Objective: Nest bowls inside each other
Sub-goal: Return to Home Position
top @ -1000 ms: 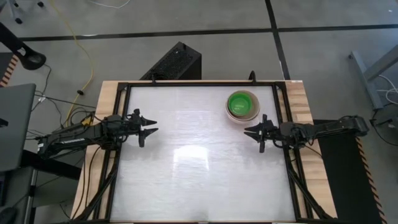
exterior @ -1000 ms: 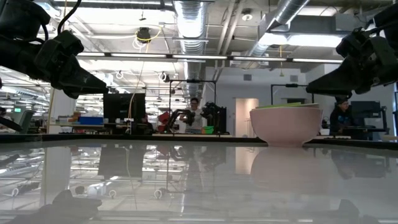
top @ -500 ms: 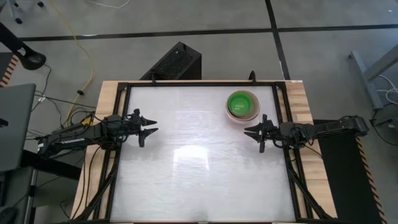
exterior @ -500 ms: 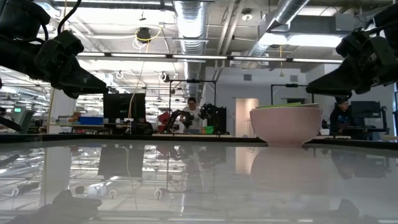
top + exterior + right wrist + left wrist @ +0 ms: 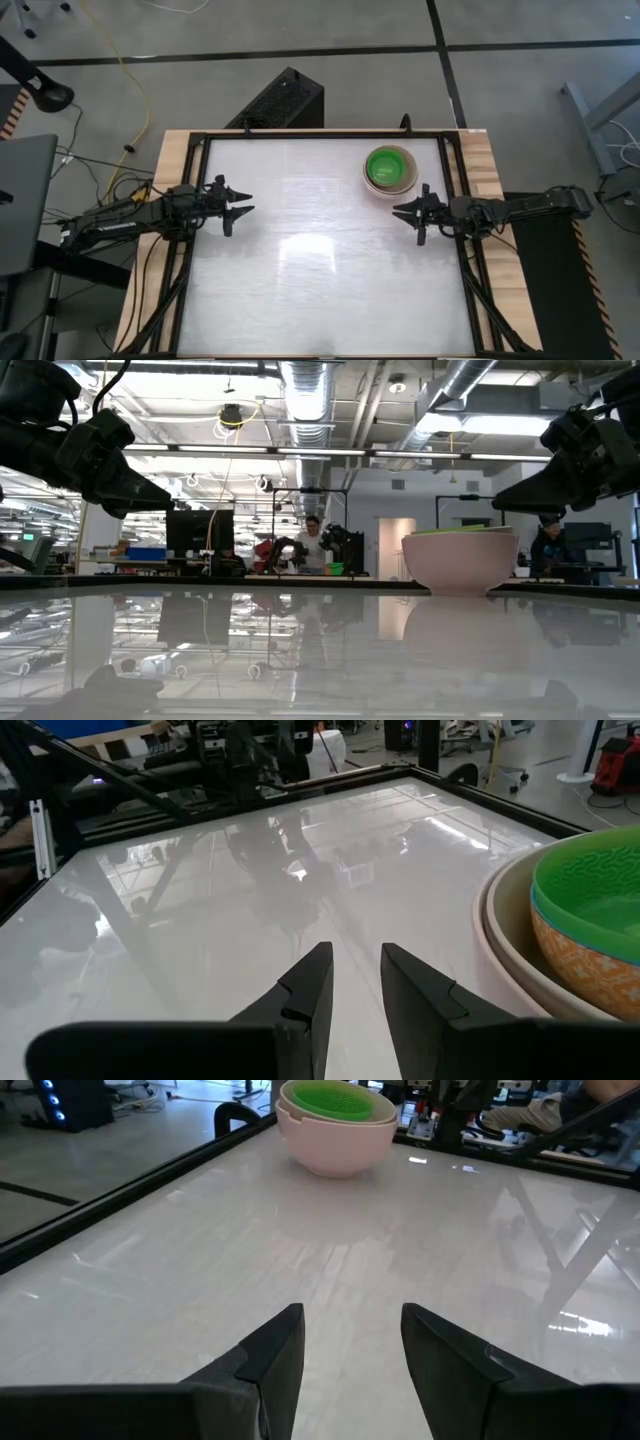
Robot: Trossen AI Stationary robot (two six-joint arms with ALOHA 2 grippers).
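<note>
The bowls (image 5: 388, 170) stand nested in one stack at the table's far right, resting on the outer bowl's base. A bright green bowl (image 5: 590, 890) sits innermost, with a salmon-orange bowl (image 5: 580, 970) under it and a grey-beige bowl (image 5: 510, 955) around that. The outermost bowl is a pale one (image 5: 335, 1148). My right gripper (image 5: 400, 210) hovers open just nearer than the stack, pointing at the table's left, nothing between its fingers (image 5: 357, 970). My left gripper (image 5: 243, 203) hovers open at the table's left side, its fingers (image 5: 352, 1340) apart and pointing toward the right.
Black frame rails (image 5: 195, 230) run round the white tabletop (image 5: 320, 270), with wooden strips outside them. A black box (image 5: 280, 100) stands beyond the far edge. In the low view, people (image 5: 313, 540) are in the room behind the table.
</note>
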